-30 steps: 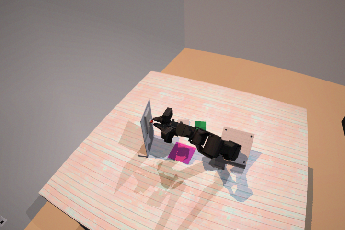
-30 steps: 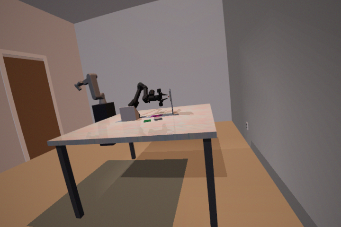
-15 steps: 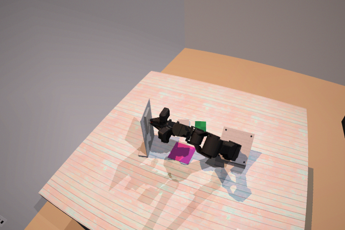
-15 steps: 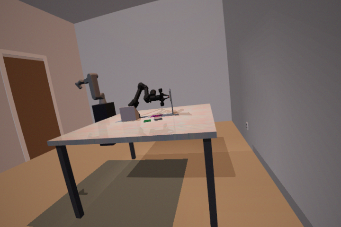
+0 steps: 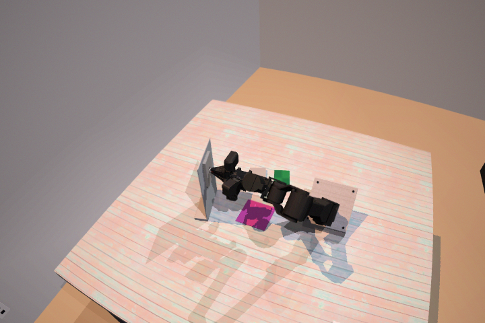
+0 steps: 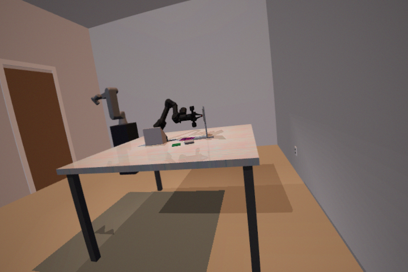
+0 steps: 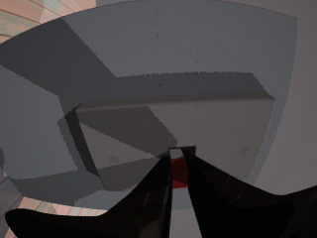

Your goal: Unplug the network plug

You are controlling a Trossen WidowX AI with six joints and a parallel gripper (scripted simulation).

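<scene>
The gripper (image 7: pixel 177 171) is pressed close to the upright grey panel (image 5: pixel 207 179), and its jaws are clamped on the red network plug (image 7: pixel 178 174), which is seen between the fingertips at the socket. The magenta marked square (image 5: pixel 255 214) is seen on the table (image 5: pixel 365 266) under the arm, beside a green patch (image 5: pixel 281 176).

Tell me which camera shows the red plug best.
The wrist view: the red plug shows close up, pinched between the gripper fingers against the grey panel. In the top view the arm hides it at the panel. In the exterior view it is too small to make out.
</scene>
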